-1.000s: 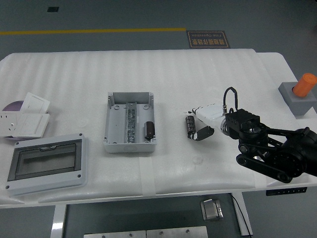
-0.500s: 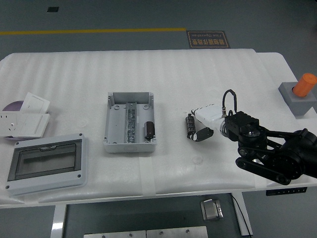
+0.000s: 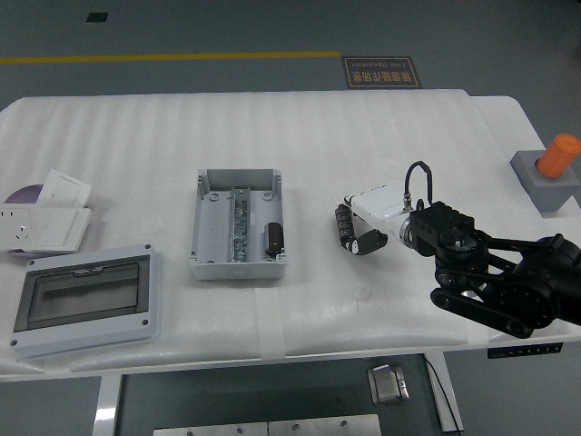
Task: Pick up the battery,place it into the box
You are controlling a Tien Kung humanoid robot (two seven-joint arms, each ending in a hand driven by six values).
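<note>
Battery (image 3: 344, 226) leftward w/ right hand (image 3: 368, 222).

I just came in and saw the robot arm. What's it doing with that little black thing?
The robot's right hand has its fingers around a small black battery on the white table, to the right of the open grey box. Another black battery already lies inside the box. The left arm isn't in view.
</note>
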